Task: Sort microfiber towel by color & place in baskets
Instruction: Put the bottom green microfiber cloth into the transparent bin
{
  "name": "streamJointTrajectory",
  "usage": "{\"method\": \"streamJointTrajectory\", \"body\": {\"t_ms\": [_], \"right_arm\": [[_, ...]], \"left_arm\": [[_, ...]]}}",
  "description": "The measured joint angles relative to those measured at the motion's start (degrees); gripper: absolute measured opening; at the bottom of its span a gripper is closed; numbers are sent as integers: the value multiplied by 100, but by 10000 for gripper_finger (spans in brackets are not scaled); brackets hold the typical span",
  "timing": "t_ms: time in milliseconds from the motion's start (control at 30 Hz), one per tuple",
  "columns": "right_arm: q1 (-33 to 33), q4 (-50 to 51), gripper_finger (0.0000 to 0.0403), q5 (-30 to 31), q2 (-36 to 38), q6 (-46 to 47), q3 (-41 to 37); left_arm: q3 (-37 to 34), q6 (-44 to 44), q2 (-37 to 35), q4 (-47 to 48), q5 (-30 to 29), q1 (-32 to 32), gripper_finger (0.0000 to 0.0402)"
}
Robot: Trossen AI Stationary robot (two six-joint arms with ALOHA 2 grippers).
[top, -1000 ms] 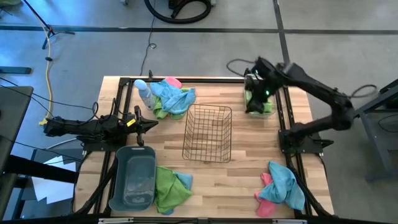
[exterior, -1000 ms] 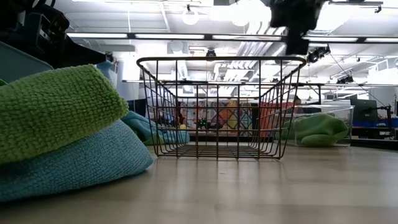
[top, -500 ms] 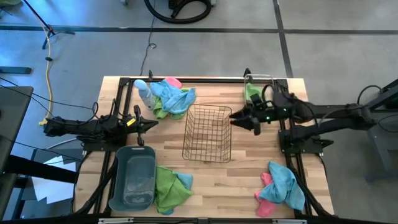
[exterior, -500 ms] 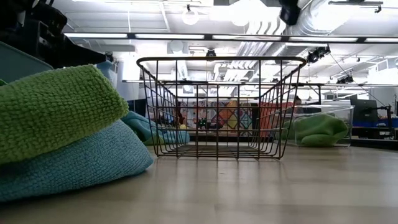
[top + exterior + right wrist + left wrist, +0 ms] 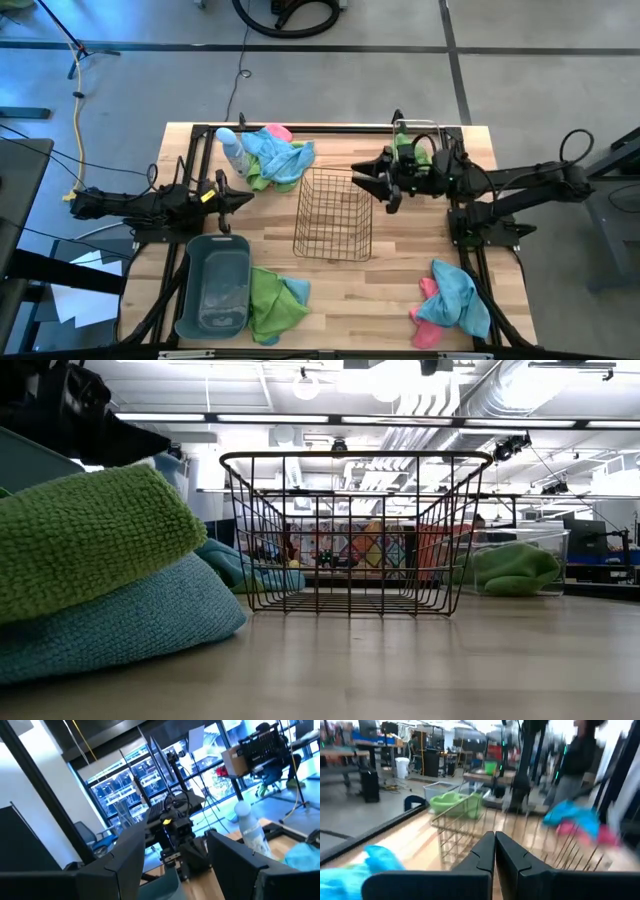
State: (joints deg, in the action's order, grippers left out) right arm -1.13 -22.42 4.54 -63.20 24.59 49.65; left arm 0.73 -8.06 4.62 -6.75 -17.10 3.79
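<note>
Right gripper (image 5: pixel 372 183) swung over wire basket (image 5: pixel 334 214), fingers spread, empty; left's (image 5: pixel 495 851) pressed together.

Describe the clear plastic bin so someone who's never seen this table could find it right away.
Start at the copper wire basket in the middle of the wooden table. Look toward the far right corner, beyond the right gripper: the clear bin sits there. It alone is see-through, with a green towel inside.
</note>
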Motion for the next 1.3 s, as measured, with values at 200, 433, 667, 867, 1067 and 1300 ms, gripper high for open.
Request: {"method": "streamJointTrajectory", "body": {"t_ms": [200,433,667,867,1067,1300], "right_arm": [[0,122,211,0,-97,-410,431],[0,632,211,0,-77,-781,838],[0,1241,211,0,-79,-861,1055],[0,1367,211,0,35,-914,1439],[-4,2063,211,-2,381,-1290,1792],[-4,3289,211,-8,831,-1296,1904]], "left_arm": [[0,-1587,0,-324,0,0,0],[0,-2736,5,-1017,0,0,0],[922,-2671,570,-951,172,4,39],[2999,-1998,2344,748,1115,41,115],[5268,-1167,4386,3132,1960,588,183],[6726,-677,6310,4971,1645,1943,207]]}}
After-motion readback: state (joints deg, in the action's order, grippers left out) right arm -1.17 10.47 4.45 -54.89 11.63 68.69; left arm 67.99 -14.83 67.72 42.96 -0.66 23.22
